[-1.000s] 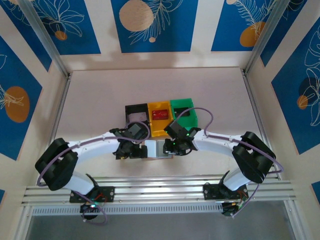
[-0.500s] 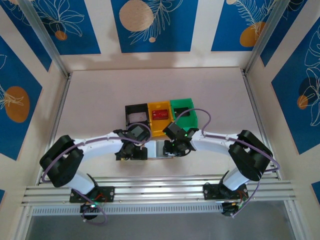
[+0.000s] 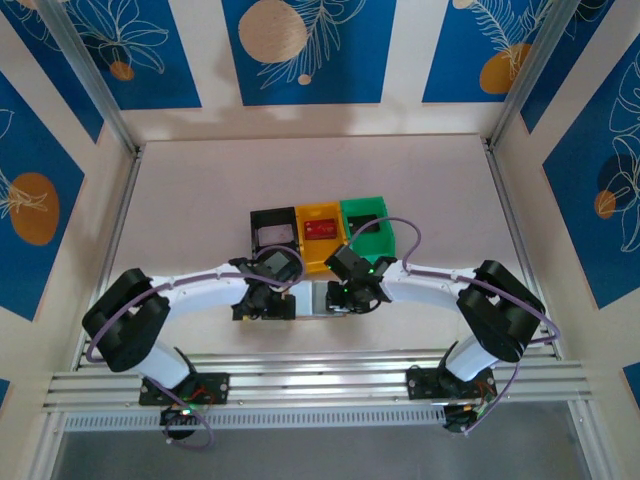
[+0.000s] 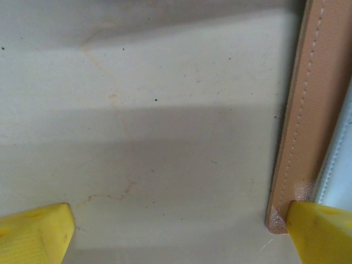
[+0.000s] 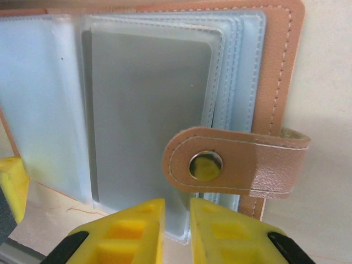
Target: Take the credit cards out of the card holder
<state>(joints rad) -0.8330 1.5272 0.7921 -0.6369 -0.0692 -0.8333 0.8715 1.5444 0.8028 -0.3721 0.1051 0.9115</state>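
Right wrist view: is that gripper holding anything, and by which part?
The right gripper holds nothing yet; its fingers are part open at the bottom edge of the card holder's clear pocket sleeves.

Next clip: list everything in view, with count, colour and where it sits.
card holder: one, tan with pale pockets, lying open on the table between the grippers
snap tab: one, tan with a metal stud, folded over the pockets' edge
grey card: apparently one, in the front clear pocket
black bin: one, left of the row beyond the holder
yellow bin: one, middle of the row
green bin: one, right of the row
red card: one, in the yellow bin
table: one, pale beige
left gripper: yellow fingers, wide open, one at the holder's corner
right gripper: yellow fingers, nearly together at the pockets' lower edge
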